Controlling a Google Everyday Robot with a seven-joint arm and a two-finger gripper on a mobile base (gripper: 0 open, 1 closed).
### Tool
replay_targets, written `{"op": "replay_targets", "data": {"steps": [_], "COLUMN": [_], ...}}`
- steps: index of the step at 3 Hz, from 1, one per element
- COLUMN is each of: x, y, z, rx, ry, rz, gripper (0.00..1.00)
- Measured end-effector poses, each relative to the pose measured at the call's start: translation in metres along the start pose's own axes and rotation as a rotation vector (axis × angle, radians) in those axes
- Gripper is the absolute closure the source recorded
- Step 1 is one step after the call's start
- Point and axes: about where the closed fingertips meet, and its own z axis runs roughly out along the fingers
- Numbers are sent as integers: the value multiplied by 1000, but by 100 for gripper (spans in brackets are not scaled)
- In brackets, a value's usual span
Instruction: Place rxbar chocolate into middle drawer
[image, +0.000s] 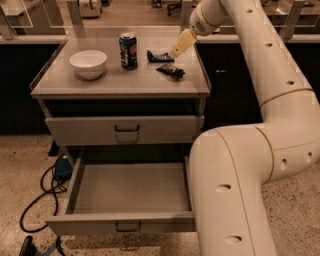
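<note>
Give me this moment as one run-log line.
stage: pre-grasp | claw: above cabinet top, near rxbar chocolate | rxbar chocolate: lying on top, not held | middle drawer: pulled open

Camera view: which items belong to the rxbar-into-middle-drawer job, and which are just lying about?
Job:
- rxbar, on the cabinet top
- middle drawer, pulled open
- gripper, above the top's right rear, near the rxbar

Lying about:
- bowl
- can
- dark packet
- upper drawer, shut
- floor cable
</note>
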Motion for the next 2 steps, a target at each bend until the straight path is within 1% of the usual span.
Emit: {"op": "replay_targets", "data": {"steps": [1, 2], "x": [18, 40], "y": [10, 28], "z": [21, 49], "rx": [-45, -118], "ry": [3, 10], "rz": [45, 97], "gripper": [0, 0]}}
